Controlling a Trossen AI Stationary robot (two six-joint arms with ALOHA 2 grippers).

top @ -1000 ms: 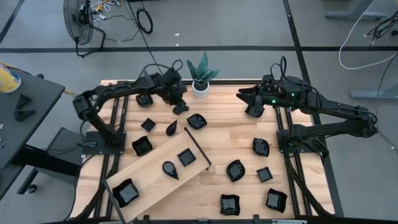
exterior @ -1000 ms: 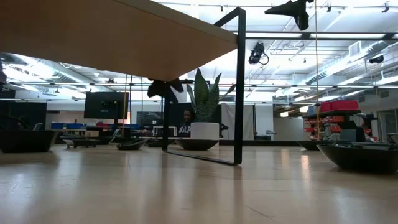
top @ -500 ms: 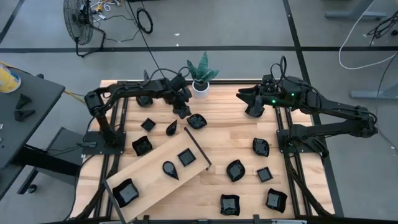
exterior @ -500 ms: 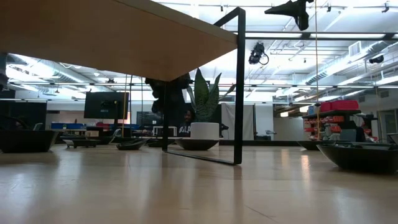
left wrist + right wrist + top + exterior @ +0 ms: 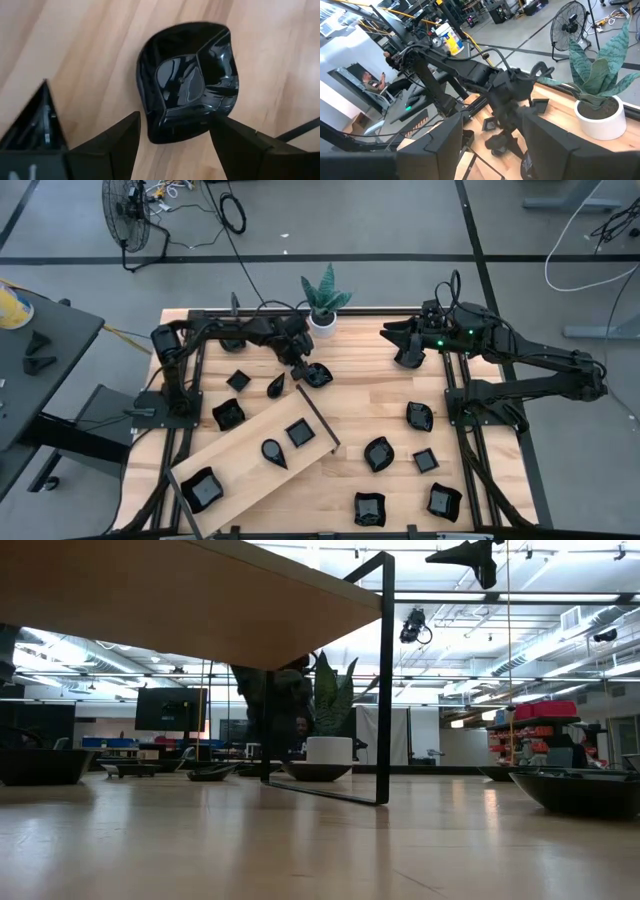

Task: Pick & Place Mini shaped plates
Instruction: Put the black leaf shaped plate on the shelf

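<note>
My left claw (image 5: 172, 137) hung part open directly above the wavy black plate (image 5: 187, 80), fingers straddling its near edge (right arm parked well apart).

From above, I can't see the tips of my left gripper (image 5: 306, 370), because the dark arm covers them over a small black dish (image 5: 318, 375). In the low view the wooden board (image 5: 180, 600) hides the arm's top. In the right wrist view, the person (image 5: 370, 80) far off is small but clear to see.
</note>
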